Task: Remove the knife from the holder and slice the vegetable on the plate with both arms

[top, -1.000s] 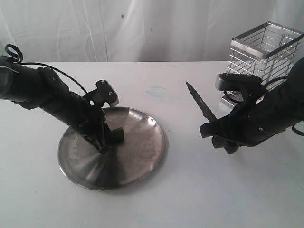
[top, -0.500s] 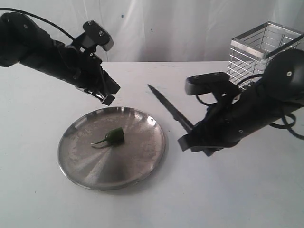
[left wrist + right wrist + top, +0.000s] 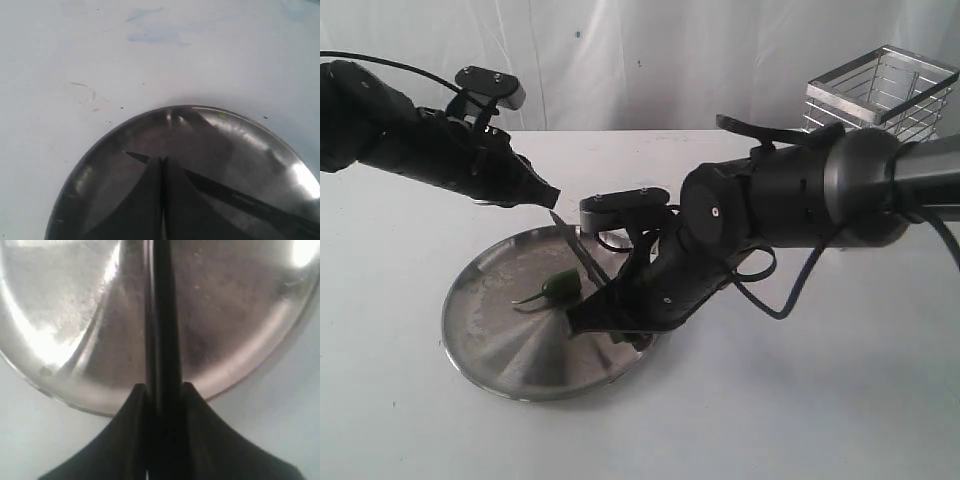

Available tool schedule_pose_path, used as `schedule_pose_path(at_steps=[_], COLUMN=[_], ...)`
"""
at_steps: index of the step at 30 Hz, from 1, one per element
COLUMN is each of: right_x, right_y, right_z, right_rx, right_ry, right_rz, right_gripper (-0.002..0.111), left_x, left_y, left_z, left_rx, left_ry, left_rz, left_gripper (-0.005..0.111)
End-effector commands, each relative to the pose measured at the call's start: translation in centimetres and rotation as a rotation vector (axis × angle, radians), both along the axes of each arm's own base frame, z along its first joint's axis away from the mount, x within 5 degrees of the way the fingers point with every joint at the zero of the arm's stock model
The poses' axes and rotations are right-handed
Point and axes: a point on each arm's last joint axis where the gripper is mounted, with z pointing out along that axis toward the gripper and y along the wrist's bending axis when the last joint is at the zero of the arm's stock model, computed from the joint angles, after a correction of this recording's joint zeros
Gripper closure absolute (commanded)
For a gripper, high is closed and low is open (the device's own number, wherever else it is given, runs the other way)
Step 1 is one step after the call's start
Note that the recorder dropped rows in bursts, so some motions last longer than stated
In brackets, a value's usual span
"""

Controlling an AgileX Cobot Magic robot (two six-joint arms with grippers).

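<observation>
A small dark green vegetable (image 3: 558,287) with a curved stem lies on the round steel plate (image 3: 500,340), left of its middle. My right gripper (image 3: 601,303) reaches across the plate's right side and is shut on the handle of the black knife (image 3: 578,250). The blade slants up and left over the vegetable. In the right wrist view the knife (image 3: 160,315) runs straight out of the right gripper (image 3: 162,387) above the plate (image 3: 225,340). My left gripper (image 3: 548,197) hangs shut and empty above the plate's far rim, near the blade tip. The left wrist view shows the left gripper (image 3: 163,160) shut, with the knife (image 3: 240,197) beyond it.
The chrome wire holder (image 3: 880,95) stands at the back right of the white table (image 3: 800,400). A white curtain hangs behind the table. The right arm's cables loop over the table to the right of the plate.
My left gripper let go of the vegetable, rose off the plate to the back left and shut. The right arm swung left with the knife until the blade hung over the plate.
</observation>
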Motion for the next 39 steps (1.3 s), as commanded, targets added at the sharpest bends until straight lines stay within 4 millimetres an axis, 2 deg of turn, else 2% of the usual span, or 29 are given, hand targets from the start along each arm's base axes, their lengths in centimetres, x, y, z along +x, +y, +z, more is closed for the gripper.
schedule_pose_path(at_steps=[1,5,12,19,28,31,36,39], right_x=[0.1,-0.2,-2.2,-2.7,-2.8,-2.9,-2.9,-2.7], right_y=[1.3,1.8,3.2,3.5,3.6,3.8,4.1,4.4], right_z=[0.0,-0.4,-0.1,-0.2,-0.3,-0.5,-2.2,-2.2], right_rx=[0.001,-0.058,-0.252,-0.229,-0.210,-0.191,-0.211,-0.177], right_ry=[-0.007,-0.015,-0.115,-0.089,-0.066,-0.046,-0.003,-0.019], right_rz=[-0.008,-0.011,-0.009,-0.064,-0.099,-0.109,-0.109,-0.105], right_gripper=[0.108,0.108,0.108,0.108,0.108,0.108,0.108,0.108], left_x=[0.3,0.6,1.0,1.3,2.0,2.1,2.3,2.4], left_y=[0.5,0.1,-0.5,-0.3,-0.3,-0.3,-0.1,-0.1], left_z=[-0.1,-1.3,-2.3,-2.9,-6.3,-6.5,-6.5,-6.4], left_rx=[-0.078,-0.104,-0.163,-0.132,-0.122,-0.134,-0.124,-0.125], left_ry=[0.026,0.058,0.094,0.083,0.161,0.167,0.152,0.147], left_rz=[0.066,0.048,0.016,0.030,0.056,0.074,0.100,0.104], left_gripper=[0.107,0.107,0.107,0.107,0.107,0.107,0.107,0.107])
